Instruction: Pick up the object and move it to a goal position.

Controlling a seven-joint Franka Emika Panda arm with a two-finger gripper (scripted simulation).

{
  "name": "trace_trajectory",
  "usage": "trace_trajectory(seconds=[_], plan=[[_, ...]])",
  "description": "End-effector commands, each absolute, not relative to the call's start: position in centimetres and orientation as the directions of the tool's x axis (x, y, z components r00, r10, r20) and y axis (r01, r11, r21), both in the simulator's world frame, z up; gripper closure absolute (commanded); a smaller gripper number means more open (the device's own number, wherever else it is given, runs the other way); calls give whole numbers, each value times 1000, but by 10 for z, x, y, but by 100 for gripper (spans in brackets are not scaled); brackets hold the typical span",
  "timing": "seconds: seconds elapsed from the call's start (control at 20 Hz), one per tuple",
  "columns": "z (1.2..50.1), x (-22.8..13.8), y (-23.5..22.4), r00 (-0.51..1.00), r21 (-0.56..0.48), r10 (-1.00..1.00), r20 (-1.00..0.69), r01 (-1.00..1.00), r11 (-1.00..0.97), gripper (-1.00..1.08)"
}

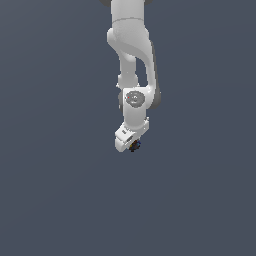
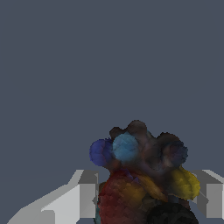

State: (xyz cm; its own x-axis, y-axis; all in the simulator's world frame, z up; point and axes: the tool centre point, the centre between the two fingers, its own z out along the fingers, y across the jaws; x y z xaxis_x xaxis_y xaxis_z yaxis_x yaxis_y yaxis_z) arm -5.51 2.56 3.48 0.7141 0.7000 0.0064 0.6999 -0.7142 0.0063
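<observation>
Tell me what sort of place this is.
Most likely a bare simulated test scene, not a real room: flat, featureless grey ground, a smooth white rendered arm, and only its pincer closed around a small lumpy object.

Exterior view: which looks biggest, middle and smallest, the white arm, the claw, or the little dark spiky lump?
1. The white arm looks biggest.
2. The claw comes next, at the arm's lower end.
3. The dark spiky lump looks smallest, just a speck at the claw's tip.
</observation>
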Motion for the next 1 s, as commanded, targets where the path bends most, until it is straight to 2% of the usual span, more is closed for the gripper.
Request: trace_trajectory(seconds=[0.0,0.45,0.95], plan=[[37,-55,26,713,6,701,6,701,-713,108],[70,-39,19,713,4,701,6,701,-713,108],[150,-2,2,713,1,701,4,701,-713,108]])
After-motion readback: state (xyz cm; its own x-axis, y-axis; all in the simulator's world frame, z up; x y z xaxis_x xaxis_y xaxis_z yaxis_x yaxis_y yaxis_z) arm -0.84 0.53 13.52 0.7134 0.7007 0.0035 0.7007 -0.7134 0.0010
